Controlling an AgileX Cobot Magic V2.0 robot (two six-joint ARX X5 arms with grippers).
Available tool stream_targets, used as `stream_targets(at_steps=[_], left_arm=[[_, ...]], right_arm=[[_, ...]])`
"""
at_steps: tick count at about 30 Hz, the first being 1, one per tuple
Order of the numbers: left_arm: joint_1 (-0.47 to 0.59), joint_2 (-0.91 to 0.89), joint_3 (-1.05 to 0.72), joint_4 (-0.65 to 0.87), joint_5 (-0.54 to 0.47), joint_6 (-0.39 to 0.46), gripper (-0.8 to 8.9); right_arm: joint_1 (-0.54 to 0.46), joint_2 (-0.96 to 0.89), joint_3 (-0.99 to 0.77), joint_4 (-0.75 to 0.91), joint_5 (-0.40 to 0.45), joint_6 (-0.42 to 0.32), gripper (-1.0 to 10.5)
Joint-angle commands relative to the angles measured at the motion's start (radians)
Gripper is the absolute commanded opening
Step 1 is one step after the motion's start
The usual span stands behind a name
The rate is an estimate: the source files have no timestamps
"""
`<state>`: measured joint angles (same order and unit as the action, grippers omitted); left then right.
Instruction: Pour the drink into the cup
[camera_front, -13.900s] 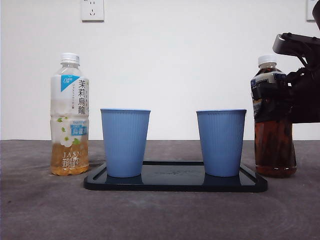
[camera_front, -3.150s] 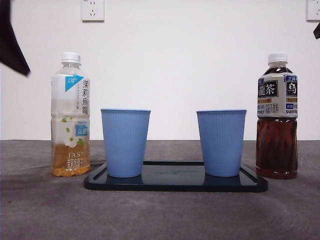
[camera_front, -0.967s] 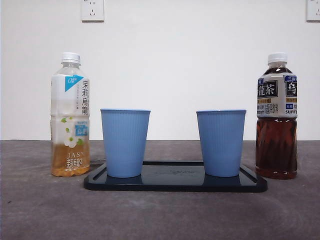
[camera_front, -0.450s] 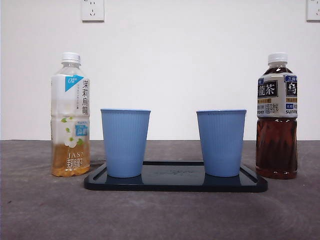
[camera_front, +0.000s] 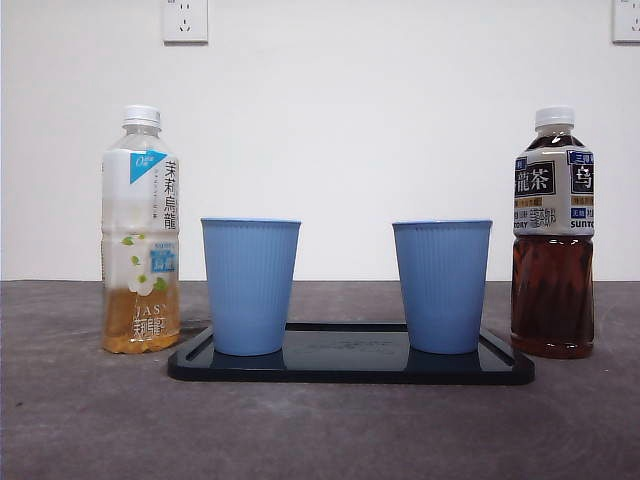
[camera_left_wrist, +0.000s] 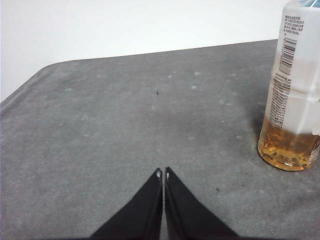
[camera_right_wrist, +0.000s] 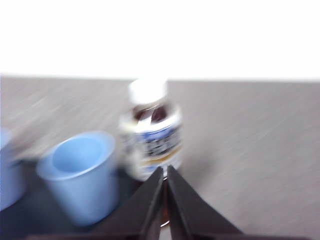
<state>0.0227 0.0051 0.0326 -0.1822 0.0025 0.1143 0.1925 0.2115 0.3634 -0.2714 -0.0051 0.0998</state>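
Note:
Two blue ribbed cups stand on a black tray (camera_front: 350, 368): the left cup (camera_front: 250, 286) and the right cup (camera_front: 442, 286). A pale tea bottle (camera_front: 141, 232) with a white label stands left of the tray, about a quarter full. A dark tea bottle (camera_front: 553, 234) stands right of the tray, white cap on. My left gripper (camera_left_wrist: 163, 173) is shut and empty, off to the side of the pale bottle (camera_left_wrist: 295, 85). My right gripper (camera_right_wrist: 165, 171) is shut and empty, back from the dark bottle (camera_right_wrist: 151, 131) and a cup (camera_right_wrist: 80, 172). That view is blurred.
The grey table (camera_front: 320, 430) runs to a white wall with sockets (camera_front: 185, 20). No arm shows in the front view.
Both arms have left the front view: the right gripper let go of the dark bottle, and a dark arm tip at the left edge withdrew. Bottles and cups stand as before.

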Motion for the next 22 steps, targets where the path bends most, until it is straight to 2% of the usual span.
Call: stream_targets(at_steps=[1, 3, 9, 22], left_arm=[[0.002, -0.002, -0.019, -0.008, 0.000, 0.000, 0.07], [0.002, -0.002, -0.019, -0.008, 0.000, 0.000, 0.07], [0.002, -0.002, -0.019, -0.008, 0.000, 0.000, 0.07], [0.002, -0.002, -0.019, -0.007, 0.000, 0.000, 0.07]], right_arm=[[-0.080, -0.065, -0.090, 0.089, -0.005, -0.061, 0.1], [-0.132, -0.117, -0.156, 0.129, 0.006, -0.075, 0.1], [-0.184, -0.200, -0.262, 0.168, 0.006, -0.086, 0.1], [-0.196, -0.208, -0.355, 0.132, 0.006, -0.080, 0.1]])
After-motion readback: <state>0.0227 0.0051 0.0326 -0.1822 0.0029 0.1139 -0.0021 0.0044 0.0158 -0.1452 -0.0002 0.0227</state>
